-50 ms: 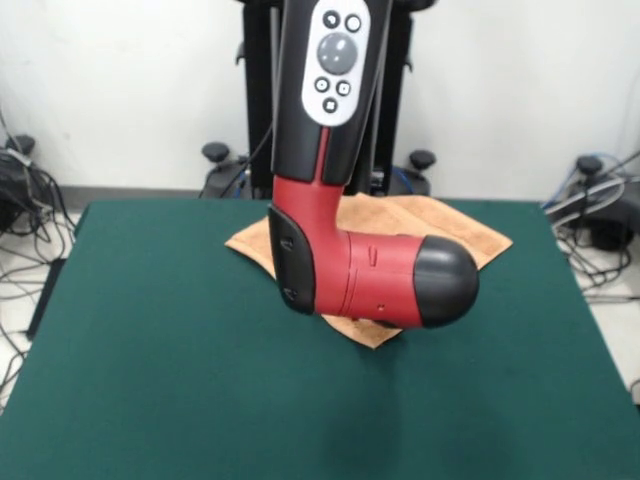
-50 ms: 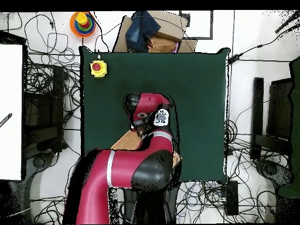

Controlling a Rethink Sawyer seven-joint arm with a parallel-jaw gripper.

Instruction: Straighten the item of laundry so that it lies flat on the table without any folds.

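Peach-orange towel [image 1: 455, 232] lying on the far half of the dark green desk [image 1: 150, 380], set diagonally so that one corner points toward the near edge and another toward the right of the front view. The visible right portion lies flat, with a woven band running along its hem; the middle of the cloth is hidden behind the arm, so its folds cannot be judged there. In the overhead view only a small tan wedge of the towel [image 2: 124, 142] shows beside the arm, close to the desk's edge on the robot's side.

Red and black arm [image 1: 380, 280] lowered over the towel, its rounded black-capped joint hanging just above the cloth's near corner. The gripper is concealed beneath the wrist in both views; whether its fingers are apart or together cannot be told.

Yellow box with a red button [image 2: 98, 68] standing on one desk corner, well apart from the towel. Stacked coloured rings [image 2: 82, 22] and tangled cables [image 2: 50, 88] occupying the floor around the desk.
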